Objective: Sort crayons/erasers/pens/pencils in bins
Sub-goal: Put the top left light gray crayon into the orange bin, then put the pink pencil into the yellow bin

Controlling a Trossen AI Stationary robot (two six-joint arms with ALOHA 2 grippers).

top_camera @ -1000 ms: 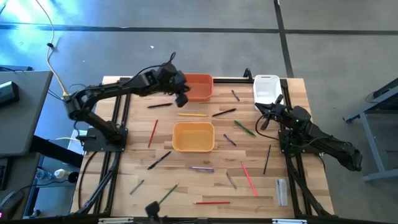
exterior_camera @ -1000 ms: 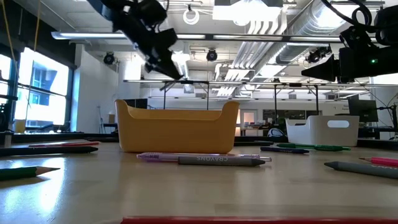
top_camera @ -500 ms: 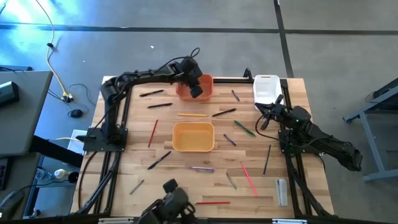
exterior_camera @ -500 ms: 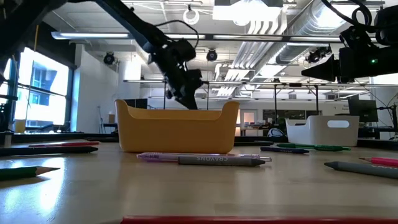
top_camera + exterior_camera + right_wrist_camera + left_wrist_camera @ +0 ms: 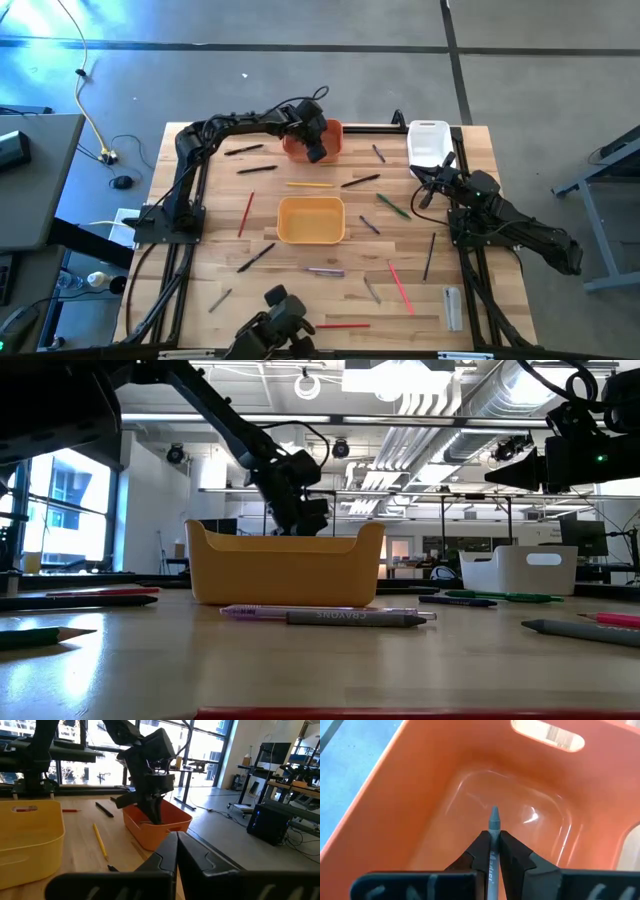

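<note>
- Left pincer (image 5: 492, 851) nearly closed, clamped on a grey crayon (image 5: 493, 822) between both pads, pointed tip projecting forward past the fingertips.
- Held directly over the interior of the orange bin (image 5: 420, 805), tip aimed down at the bare floor of the tub; judged a pre-release position, placed so the crayon falls inside the walls and not on the rim.
- No other item visible inside the orange bin in the left wrist view.
- Seen from above: left pincer (image 5: 314, 148) over the orange bin (image 5: 331, 130) at the far edge of the tabletop (image 5: 220, 270), arm stretched across from its base on the left.
- Right pincer (image 5: 175, 851) fully closed, empty, parked near the white bin (image 5: 428, 135) on the right side; judged idle.
- Yellow-orange bin (image 5: 311, 220) at the centre of the tabletop; contents cannot be told.
- Remaining sticks spread flat on the tabletop, well apart: red pencil (image 5: 246, 214), yellow pencil (image 5: 310, 184), green pencil (image 5: 393, 206), pink stick (image 5: 400, 285), black pen (image 5: 256, 258), among others.
- Judged early in the sort: most items not yet binned.
- Next step: open the left pincer to drop the crayon.
</note>
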